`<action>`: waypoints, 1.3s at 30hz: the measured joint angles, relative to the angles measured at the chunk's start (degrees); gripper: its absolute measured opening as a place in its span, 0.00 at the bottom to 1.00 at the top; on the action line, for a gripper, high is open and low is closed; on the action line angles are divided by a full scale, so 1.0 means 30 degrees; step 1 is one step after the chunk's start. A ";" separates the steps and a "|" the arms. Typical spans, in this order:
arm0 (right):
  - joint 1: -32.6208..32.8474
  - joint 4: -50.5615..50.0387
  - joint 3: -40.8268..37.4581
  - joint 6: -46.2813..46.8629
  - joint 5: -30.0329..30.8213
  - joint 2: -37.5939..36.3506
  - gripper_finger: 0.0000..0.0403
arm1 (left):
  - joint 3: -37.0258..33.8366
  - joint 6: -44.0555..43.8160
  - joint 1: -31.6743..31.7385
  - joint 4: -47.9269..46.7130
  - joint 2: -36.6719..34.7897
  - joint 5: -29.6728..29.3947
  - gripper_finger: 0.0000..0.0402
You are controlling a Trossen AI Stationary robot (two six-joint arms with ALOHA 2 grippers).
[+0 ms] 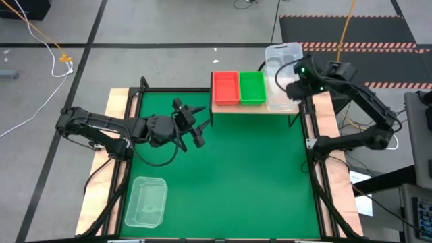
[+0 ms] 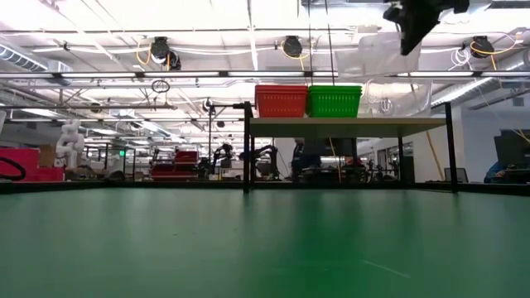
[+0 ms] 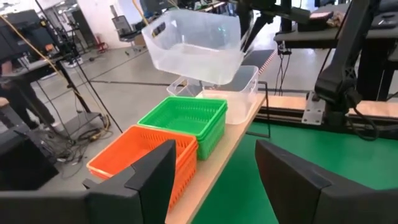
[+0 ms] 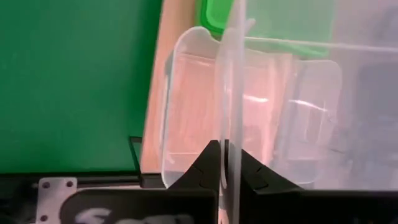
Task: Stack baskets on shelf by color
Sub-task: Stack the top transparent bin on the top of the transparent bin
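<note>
The right gripper [image 4: 227,163] is clamped on the rim of a clear basket [image 3: 196,43], holding it tilted in the air above another clear basket [image 3: 239,93] that sits on the shelf [image 1: 223,107]. Beside that one stand the green baskets [image 1: 252,88] and the orange baskets [image 1: 225,88]. The left gripper [image 1: 191,125] hovers over the green mat [image 1: 236,175], fingers apart. A third clear basket [image 1: 146,201] lies on the mat's near left corner

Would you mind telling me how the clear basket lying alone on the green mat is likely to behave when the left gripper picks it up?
The clear basket looks thin-walled and empty, so probably light. Its smooth plastic may slip. Gripped by one wall, it would likely tilt.
</note>
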 joint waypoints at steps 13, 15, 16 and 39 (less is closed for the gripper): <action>-0.3700 -0.0667 -0.0326 -0.1137 -0.4562 0.0603 0.00 | 0.0000 -0.0399 0.0865 -0.0348 0.0000 -0.0007 0.56; -0.3768 -0.0673 -0.0641 -0.1048 -0.4989 0.0605 0.00 | 0.0000 -0.0525 0.0865 -0.0428 0.0000 -0.0002 0.56; -0.3782 -0.0693 -0.0848 -0.1026 -0.5176 0.0592 0.00 | 0.0000 -0.0532 0.0865 -0.0430 0.0000 0.0005 0.56; -0.3733 0.0877 -0.1821 0.1318 -0.4955 -0.0425 0.29 | 0.0000 -0.0590 0.0843 -0.0671 0.0000 0.0007 0.56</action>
